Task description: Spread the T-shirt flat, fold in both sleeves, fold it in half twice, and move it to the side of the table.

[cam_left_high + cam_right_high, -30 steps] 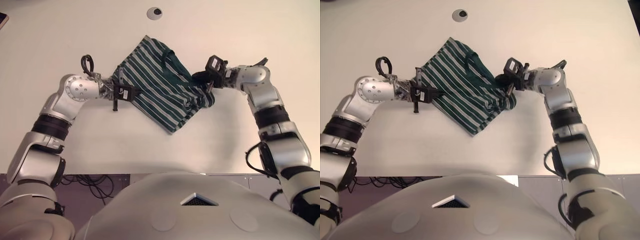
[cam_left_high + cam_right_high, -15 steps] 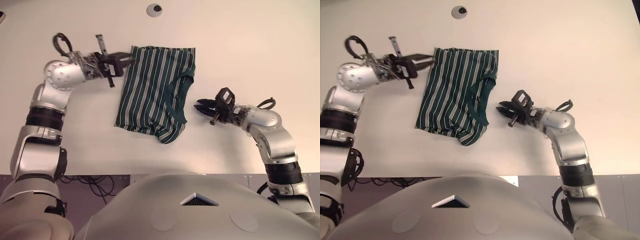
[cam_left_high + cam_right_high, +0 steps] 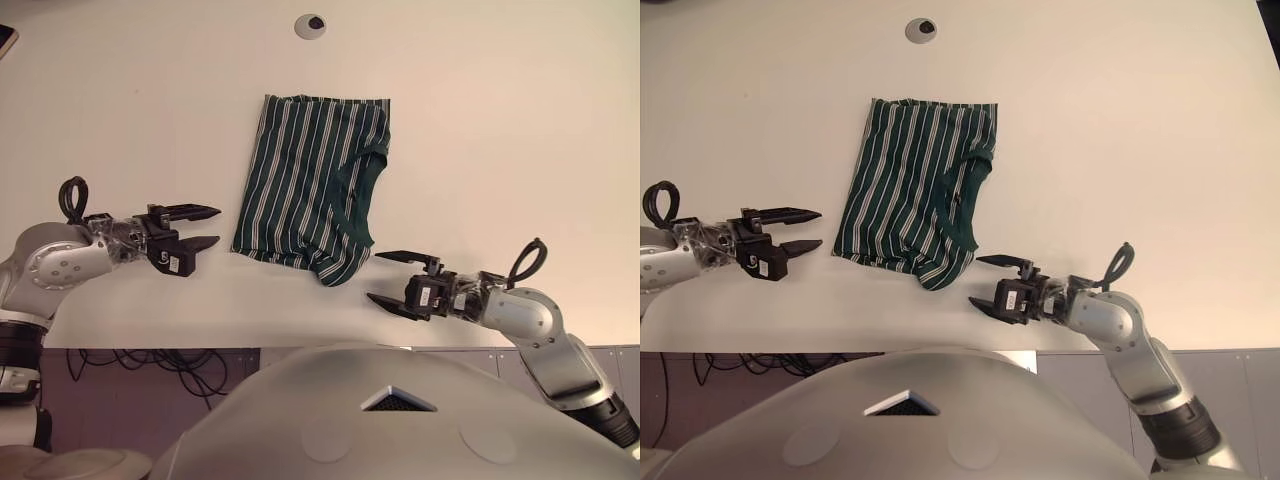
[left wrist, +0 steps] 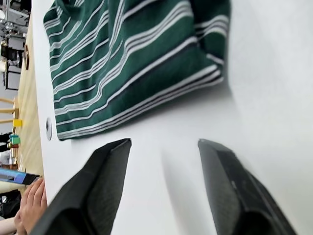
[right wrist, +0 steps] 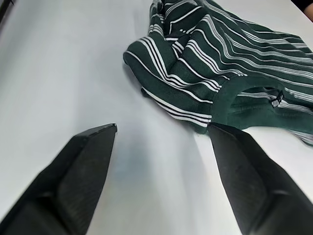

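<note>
The left pincer (image 3: 208, 226) is wide open and holds nothing. Right of it lies the green, white-striped cloth T-shirt (image 3: 310, 190), partly folded on the pale desk (image 3: 500, 120). Past it, the right pincer (image 3: 385, 278) is wide open and empty too. Folding looks unfinished; moving it aside seems left too.

Looks like an office or lab workspace: wide pale table (image 3: 500, 120) with a round cable grommet (image 3: 310, 25) near its far edge, loose black cables (image 3: 150, 360) and grey panels (image 3: 1230, 362) below the near edge.
</note>
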Robot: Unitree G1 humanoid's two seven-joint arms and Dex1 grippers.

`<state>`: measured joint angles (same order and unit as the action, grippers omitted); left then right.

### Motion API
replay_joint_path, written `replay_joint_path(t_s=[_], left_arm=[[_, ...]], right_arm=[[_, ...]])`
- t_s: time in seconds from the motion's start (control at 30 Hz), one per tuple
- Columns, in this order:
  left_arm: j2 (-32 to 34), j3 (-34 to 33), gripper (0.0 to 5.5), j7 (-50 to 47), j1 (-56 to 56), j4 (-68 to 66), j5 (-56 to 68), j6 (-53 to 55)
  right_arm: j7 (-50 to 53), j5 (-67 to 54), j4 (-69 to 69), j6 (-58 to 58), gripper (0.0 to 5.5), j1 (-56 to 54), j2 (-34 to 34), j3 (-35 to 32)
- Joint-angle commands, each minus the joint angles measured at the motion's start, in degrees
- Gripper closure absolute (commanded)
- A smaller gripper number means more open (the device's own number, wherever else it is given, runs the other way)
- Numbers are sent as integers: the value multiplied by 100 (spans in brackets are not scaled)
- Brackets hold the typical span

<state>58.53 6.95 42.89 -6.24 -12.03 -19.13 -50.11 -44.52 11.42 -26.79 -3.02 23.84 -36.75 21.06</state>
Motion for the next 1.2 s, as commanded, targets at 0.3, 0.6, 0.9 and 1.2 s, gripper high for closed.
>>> replay_joint_path(t_s=[0.3, 0.6, 0.9, 1.2], left_arm=[[-350, 1494, 304, 729, 757, 429, -374, 163], [-578, 1978, 354, 757, 1067, 229, -299, 214], [-132, 1965, 496, 1512, 454, 970, 1662, 1447], [545, 637, 533, 1023, -965, 4046, 4961, 4742]], right_arm=[[1004, 1080, 1694, -435, 210, -1384, 856, 812], [936, 961, 1743, -425, 374, -1428, 576, 657], [449, 214, 1500, -141, 533, -1214, 382, 389], [-859, -2895, -1038, 1345, 550, 120, -697, -463]])
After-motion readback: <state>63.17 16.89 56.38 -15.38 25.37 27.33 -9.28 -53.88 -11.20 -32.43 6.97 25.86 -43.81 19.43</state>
